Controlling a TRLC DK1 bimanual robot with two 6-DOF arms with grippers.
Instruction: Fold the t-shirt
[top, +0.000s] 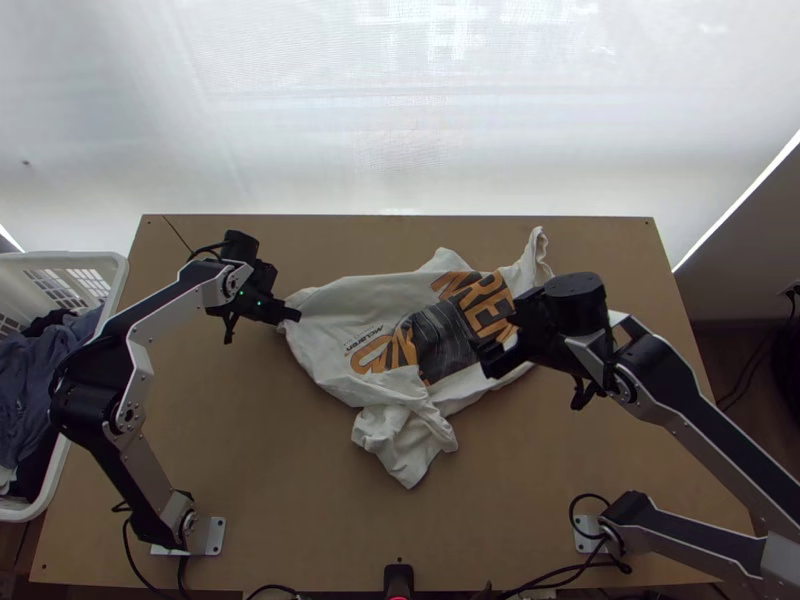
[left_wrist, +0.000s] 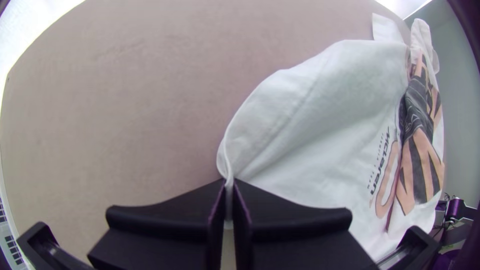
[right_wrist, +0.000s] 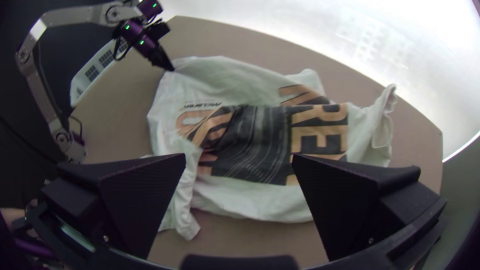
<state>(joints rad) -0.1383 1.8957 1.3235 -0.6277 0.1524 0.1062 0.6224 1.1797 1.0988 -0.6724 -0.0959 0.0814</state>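
The white t-shirt with orange and black print (top: 335, 335) lies rumpled across the middle of the light wooden table (top: 250, 450), its near part (top: 405, 440) bunched. The left black gripper (left_wrist: 229, 182) pinches the shirt's left edge; the right black gripper (right_wrist: 239, 156) is over the cloth, jaws parted and holding nothing. This looks like straightening ahead of any fold. Next, the right probably needs to grasp a free edge so both can draw it flat.
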